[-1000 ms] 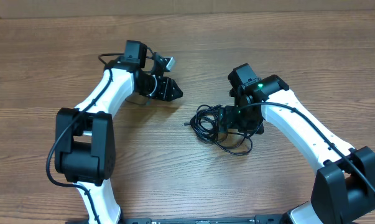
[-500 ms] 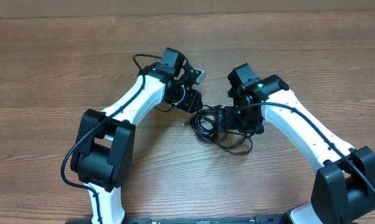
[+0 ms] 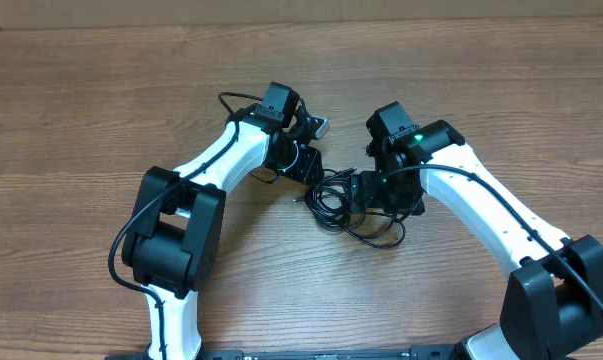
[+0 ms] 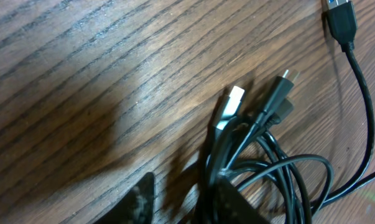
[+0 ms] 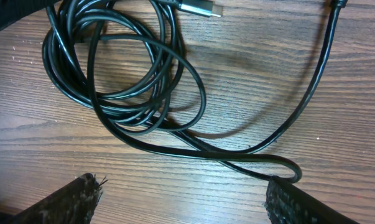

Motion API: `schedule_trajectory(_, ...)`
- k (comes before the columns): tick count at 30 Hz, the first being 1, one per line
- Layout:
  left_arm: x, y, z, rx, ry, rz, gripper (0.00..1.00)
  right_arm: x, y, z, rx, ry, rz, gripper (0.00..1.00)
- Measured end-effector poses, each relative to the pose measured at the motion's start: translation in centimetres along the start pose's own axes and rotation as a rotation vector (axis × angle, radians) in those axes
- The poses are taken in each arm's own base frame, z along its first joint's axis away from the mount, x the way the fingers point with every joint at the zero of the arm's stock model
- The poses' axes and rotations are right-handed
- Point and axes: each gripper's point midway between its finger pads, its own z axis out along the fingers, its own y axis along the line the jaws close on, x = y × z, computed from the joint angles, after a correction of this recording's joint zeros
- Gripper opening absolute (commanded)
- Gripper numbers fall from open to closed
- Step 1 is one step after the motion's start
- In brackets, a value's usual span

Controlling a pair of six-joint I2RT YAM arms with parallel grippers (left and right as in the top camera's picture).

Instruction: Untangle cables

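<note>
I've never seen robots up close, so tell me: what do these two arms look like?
Both the left arm and right arm have white links, chunky black joints and black wires alongside. A green light glows on the right one. The tool fingers are black, scuffed.

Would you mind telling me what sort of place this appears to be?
Most likely a robotics lab workbench: a white left arm and right arm reach over a wood-grain table with a tangle of black cables on it.
</note>
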Motion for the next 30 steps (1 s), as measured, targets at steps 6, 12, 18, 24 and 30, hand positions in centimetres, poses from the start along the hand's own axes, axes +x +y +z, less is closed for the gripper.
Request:
schedule_trajectory(6,-0.1,-0.3,0.1,0.005,-0.001,0.005,0.28,-0.1,0.0,0.0,-0.001,-0.003,0.000,0.84)
schedule_trajectory(12,-0.1,-0.7,0.3,0.004,-0.002,0.018,0.20,-0.1,0.1,0.0,-0.002,-0.003,-0.001,0.86)
schedule_trajectory(18,-0.1,-1.3,0.7,-0.006,0.001,0.037,0.04,0.1,1.3,0.0,-0.074,0.009,-0.043,0.86)
schedule_trajectory(24,0.0,-1.3,0.7,-0.006,0.005,0.038,0.04,-0.8,2.6,0.0,-0.140,-0.030,-0.149,0.82)
schedule_trajectory(30,0.5,-1.3,0.2,-0.009,0.041,0.032,0.04,-2.0,2.9,1.6,-0.163,-0.106,-0.298,0.73)
